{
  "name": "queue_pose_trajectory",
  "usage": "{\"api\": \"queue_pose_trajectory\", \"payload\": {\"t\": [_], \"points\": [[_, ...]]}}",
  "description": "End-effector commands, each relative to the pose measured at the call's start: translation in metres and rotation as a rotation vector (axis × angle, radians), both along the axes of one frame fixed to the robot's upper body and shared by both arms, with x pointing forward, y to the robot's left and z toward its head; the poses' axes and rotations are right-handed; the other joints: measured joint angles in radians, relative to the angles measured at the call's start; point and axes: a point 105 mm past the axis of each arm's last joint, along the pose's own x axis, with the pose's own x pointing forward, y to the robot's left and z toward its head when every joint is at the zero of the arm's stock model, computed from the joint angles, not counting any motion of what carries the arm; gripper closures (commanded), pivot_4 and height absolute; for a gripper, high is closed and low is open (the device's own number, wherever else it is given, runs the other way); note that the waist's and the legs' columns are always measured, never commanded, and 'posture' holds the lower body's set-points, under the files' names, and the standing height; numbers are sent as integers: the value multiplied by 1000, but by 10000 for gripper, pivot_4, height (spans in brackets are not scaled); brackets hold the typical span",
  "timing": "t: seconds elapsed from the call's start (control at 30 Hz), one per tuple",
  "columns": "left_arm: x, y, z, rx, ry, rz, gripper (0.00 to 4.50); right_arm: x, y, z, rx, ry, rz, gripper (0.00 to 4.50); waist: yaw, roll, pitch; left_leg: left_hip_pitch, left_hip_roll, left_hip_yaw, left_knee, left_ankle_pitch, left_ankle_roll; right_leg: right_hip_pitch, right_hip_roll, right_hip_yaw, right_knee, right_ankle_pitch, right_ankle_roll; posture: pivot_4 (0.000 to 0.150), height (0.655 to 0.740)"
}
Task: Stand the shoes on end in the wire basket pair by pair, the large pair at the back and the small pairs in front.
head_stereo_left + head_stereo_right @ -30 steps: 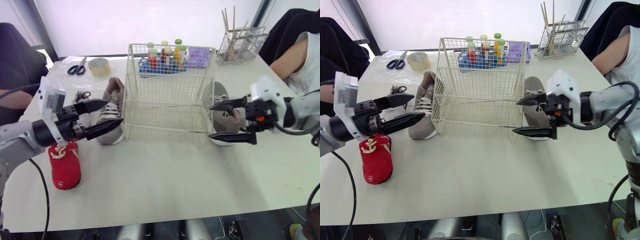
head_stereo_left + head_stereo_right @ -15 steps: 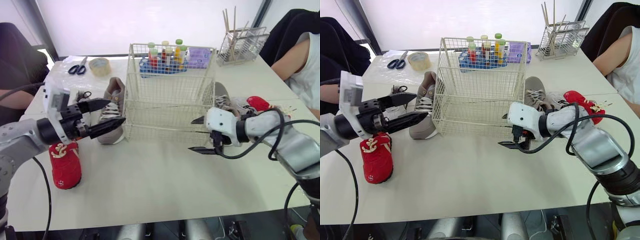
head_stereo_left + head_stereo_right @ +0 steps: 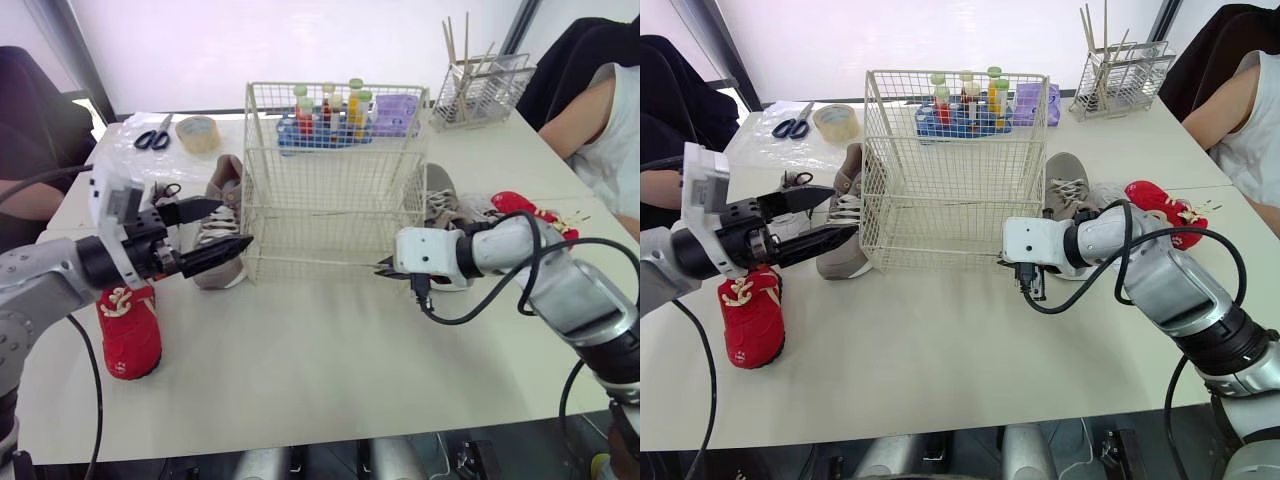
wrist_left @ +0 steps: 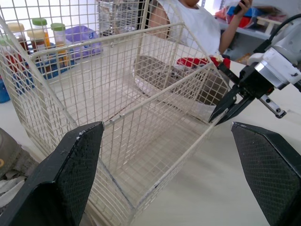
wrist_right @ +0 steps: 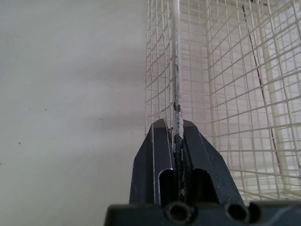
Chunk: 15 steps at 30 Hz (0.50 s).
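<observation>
White tabletop (image 3: 300,380), watched through my eye cameras. At nine o'clock a red shoe (image 3: 128,335) lies near the table's left edge, toe toward me. Just above it the left gripper (image 3: 232,225) hovers with its fingers spread wide apart, aimed at the basket; between those fingers shows a grey sneaker (image 3: 847,208), which lies just beside the basket's left wall. I cannot tell whether the fingers touch it. Scissors (image 3: 152,138) and a roll of tape (image 3: 198,130) sit at eleven o'clock.

Centre table stands the wire basket (image 3: 330,190), with a rack of capped tubes (image 3: 325,125) behind it at twelve o'clock. The right gripper (image 3: 383,268) is at the basket's near right bottom corner, and my right wrist camera shows its fingers (image 5: 160,141) pressed together on one wire of the basket's edge.

At three o'clock a second grey sneaker (image 3: 440,215) lies just beside the basket's right wall, and a second red shoe (image 3: 520,208) lies beyond it. A wire caddy (image 3: 480,85) holding wooden sticks sits at one o'clock. A person (image 3: 600,130) sits at the table's right side.
</observation>
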Motion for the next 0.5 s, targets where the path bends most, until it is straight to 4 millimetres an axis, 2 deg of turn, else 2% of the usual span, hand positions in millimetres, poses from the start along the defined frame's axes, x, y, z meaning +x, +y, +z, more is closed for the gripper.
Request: {"api": "queue_pose_trajectory", "payload": {"t": [0.03,0.23,0.5], "points": [[-3,-1,8,1,-49,-1,0,5,-2,15,-45,-89,62,44356,0,0,0,0,0,0,0,0,-1,0,0,0,0,0,0,1500,7400],[-2,0,9,1,-58,3,0,14,-14,19,-109,-94,121,44356,1,0,0,0,0,0,0,1,-1,0,0,0,0,0,0,1500,7400],[-1,0,11,6,-66,6,0,15,-29,24,-178,-41,171,44356,1,0,0,0,0,0,0,3,-5,0,0,0,0,2,4,1500,7400]]}}
